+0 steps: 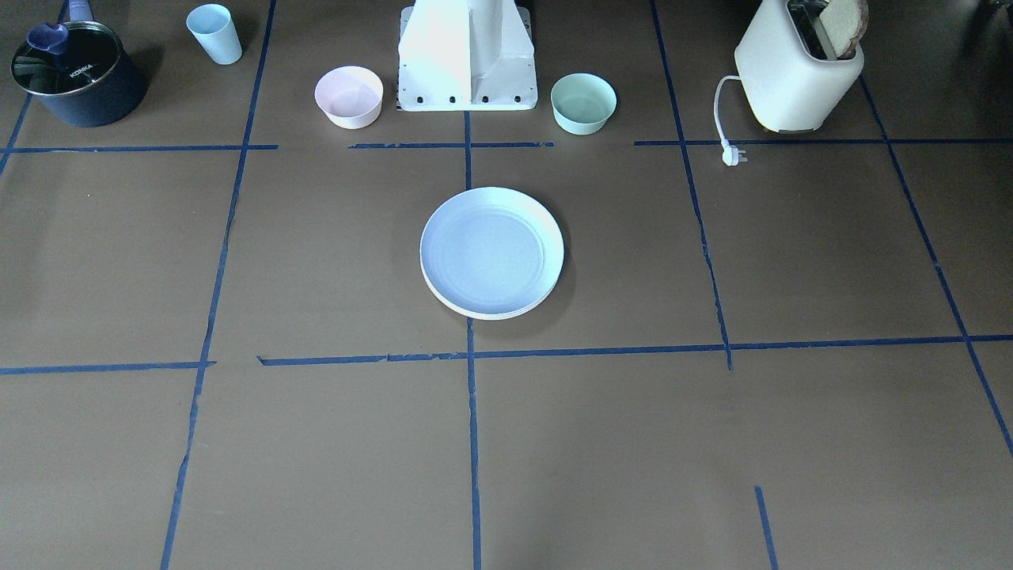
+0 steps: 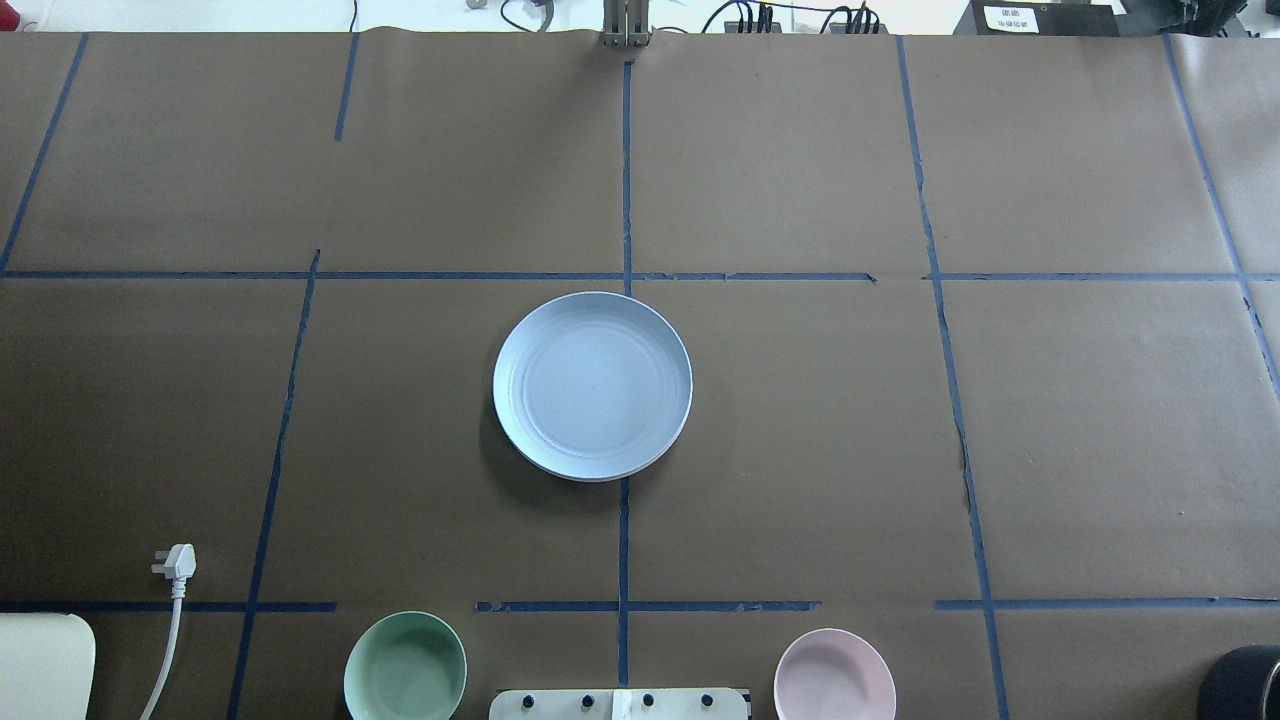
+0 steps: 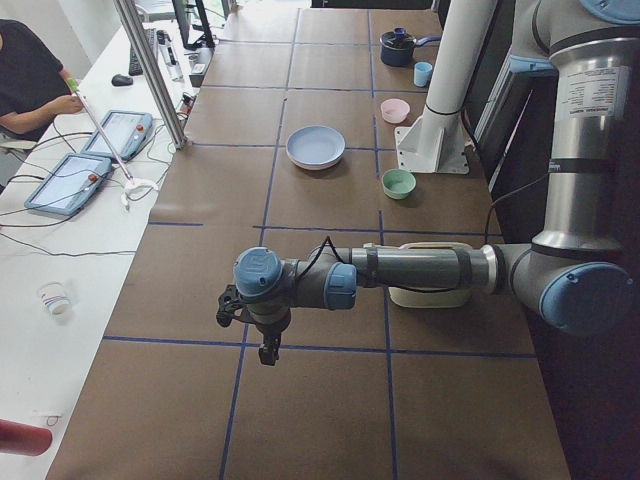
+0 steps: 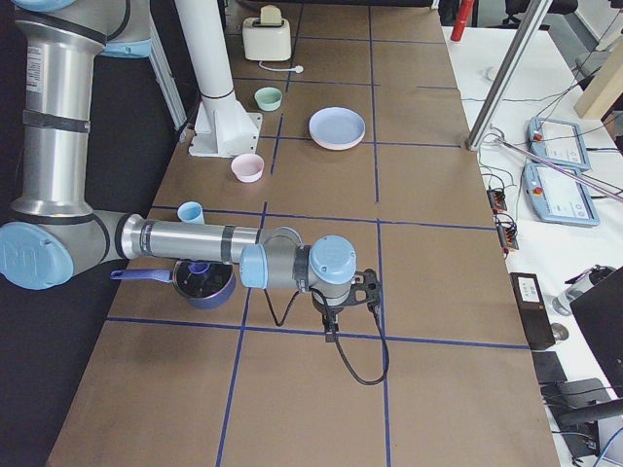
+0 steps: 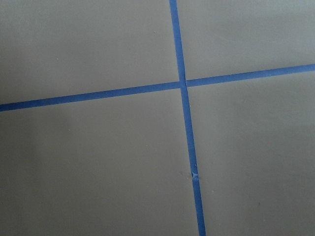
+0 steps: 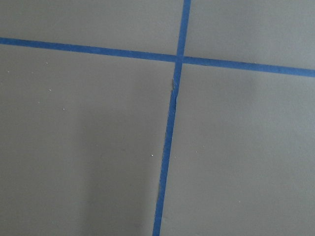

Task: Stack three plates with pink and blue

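A broad surface [image 1: 791,261] covered in matte brown paper fills the scene, marked into large rectangles by strips of dark blue tape [image 1: 473,443]. Along its operators' side runs a long white desk [image 3: 60,250], with a slanted silver metal post [image 3: 150,75] rising where the two meet. Two blue-grey flat control tablets [image 3: 68,183] lie on the desk among thin trailing cables, and a small white paper cup [image 3: 55,297] stands nearer the camera. A person in a black shirt [image 3: 25,70] sits at the desk. Black cables [image 2: 780,15] cluster along the desk's edge in the overhead view. The light is soft and even, casting only faint shadows.
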